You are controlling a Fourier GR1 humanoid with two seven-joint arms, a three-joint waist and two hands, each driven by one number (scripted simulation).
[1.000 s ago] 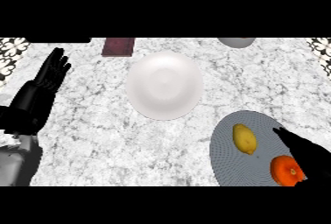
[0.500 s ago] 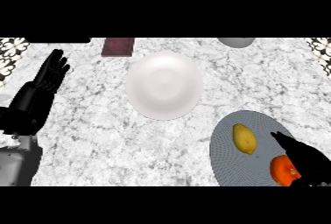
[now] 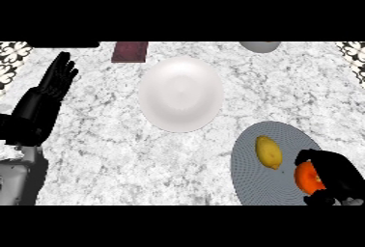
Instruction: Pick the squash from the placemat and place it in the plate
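The yellow lemon (image 3: 268, 152) lies on the round grey placemat (image 3: 257, 181) at the lower right. Above and left of it, mid-counter, sits the white plate (image 3: 181, 94) with nothing on it. The orange squash (image 3: 306, 176) lies on the mat to the right of the lemon. My right hand (image 3: 336, 174) comes in from the lower right corner, lies over that squash and hides part of it. A small gap separates the hand from the lemon. My left hand (image 3: 51, 89) rests open at the left edge, fingers up.
A dark red flat object (image 3: 130, 51) lies at the counter's far edge, left of the plate. A grey bowl (image 3: 260, 46) shows at the top right. Bare marble counter (image 3: 107, 144) stretches between my left arm and the placemat.
My right hand has sunk lower over the mat's right side and now covers more of the orange squash. The lemon, the plate and my left hand have stayed put.
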